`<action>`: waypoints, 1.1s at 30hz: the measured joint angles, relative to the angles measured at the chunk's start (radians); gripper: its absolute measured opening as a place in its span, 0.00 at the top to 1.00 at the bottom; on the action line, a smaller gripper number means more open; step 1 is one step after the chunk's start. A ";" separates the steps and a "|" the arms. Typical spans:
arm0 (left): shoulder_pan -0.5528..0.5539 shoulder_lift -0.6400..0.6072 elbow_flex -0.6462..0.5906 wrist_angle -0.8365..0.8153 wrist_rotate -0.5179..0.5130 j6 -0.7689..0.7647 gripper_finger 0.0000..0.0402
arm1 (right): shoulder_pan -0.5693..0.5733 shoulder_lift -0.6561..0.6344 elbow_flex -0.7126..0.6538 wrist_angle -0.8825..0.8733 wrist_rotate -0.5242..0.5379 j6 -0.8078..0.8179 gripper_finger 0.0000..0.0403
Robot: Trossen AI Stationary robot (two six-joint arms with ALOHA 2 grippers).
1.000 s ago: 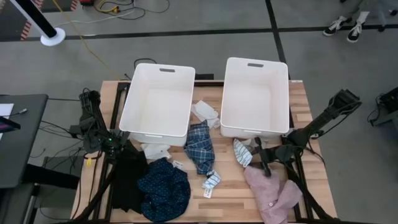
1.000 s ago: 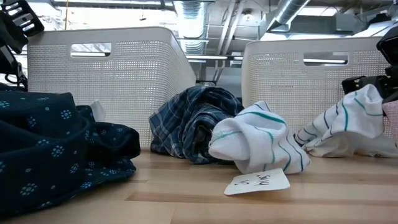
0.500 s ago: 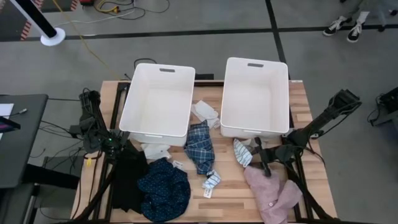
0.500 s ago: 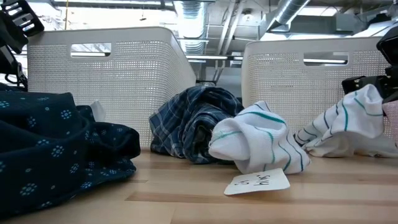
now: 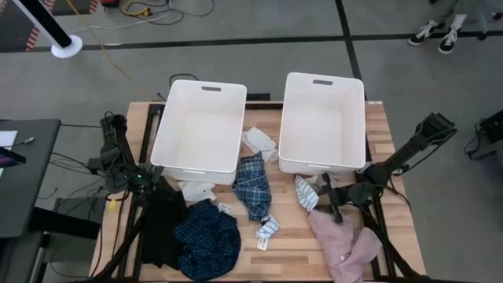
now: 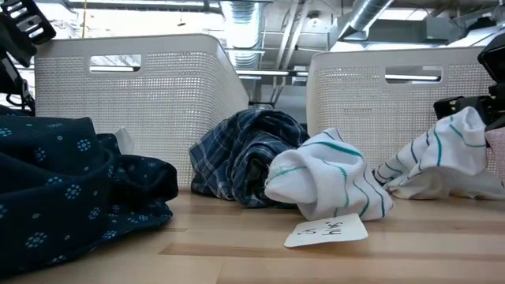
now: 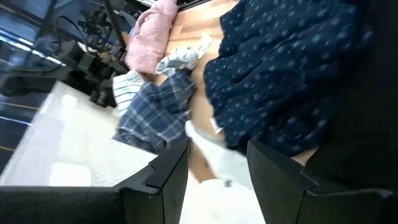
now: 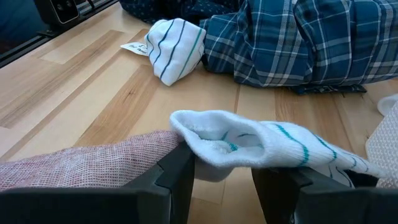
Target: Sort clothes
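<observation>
The clothes lie on the wooden table (image 5: 287, 244) in front of two white tubs. A black garment (image 5: 161, 228) and a navy dotted one (image 5: 207, 240) are near left, a blue plaid one (image 5: 253, 185) is in the middle, and a pink one (image 5: 346, 245) is near right. A balled striped sock (image 5: 267, 228) lies centre front. My left gripper (image 5: 148, 184) stands open at the black garment's far end, nothing between its fingers (image 7: 217, 177). My right gripper (image 5: 333, 203) is open at a second striped sock (image 5: 305, 193). My right gripper's fingers stand apart, with the striped sock's end (image 8: 211, 140) lying between and over their tips. Whether they press it, I cannot tell. The fingers come slanting down from the table's right side. The sock's other end (image 6: 402, 173) rests on the table.
The left tub (image 5: 199, 130) and the right tub (image 5: 322, 122) stand side by side at the far edge. A white piece (image 5: 259, 141) lies between them, and another (image 5: 196, 191) lies in front of the left tub. A paper tag (image 6: 327, 229) lies by the balled sock.
</observation>
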 joint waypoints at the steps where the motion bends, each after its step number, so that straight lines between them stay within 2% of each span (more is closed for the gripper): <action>1: 0.000 0.000 0.000 0.001 -0.011 0.016 0.61 | 0.000 0.000 0.000 0.000 0.000 0.000 0.58; 8: 0.000 0.000 0.000 0.001 -0.033 0.033 0.61 | 0.000 0.000 0.000 0.000 0.000 0.000 0.58; 12: 0.000 0.000 0.000 0.007 -0.029 -0.061 0.61 | 0.000 0.000 0.000 0.000 0.000 0.000 0.58; 15: 0.000 0.001 -0.016 0.110 -0.027 -0.212 0.61 | 0.000 0.000 0.000 0.000 0.000 0.000 0.58; 18: 0.000 0.002 -0.030 0.233 -0.025 -0.228 0.61 | 0.000 0.000 0.000 0.000 0.000 0.000 0.58; 22: 0.000 0.002 -0.031 0.376 0.002 -0.339 0.61 | 0.000 0.000 0.000 0.000 0.000 0.000 0.58; 27: 0.000 0.002 -0.031 0.457 0.001 -0.477 0.61 | 0.000 0.000 0.000 -0.001 0.000 0.000 0.58; 29: 0.000 0.002 -0.031 0.432 0.001 -0.461 0.61 | 0.000 0.000 0.000 -0.001 0.000 0.000 0.58; 33: 0.000 0.002 -0.031 0.335 -0.008 -0.263 0.61 | 0.000 0.000 0.000 -0.001 0.000 0.000 0.58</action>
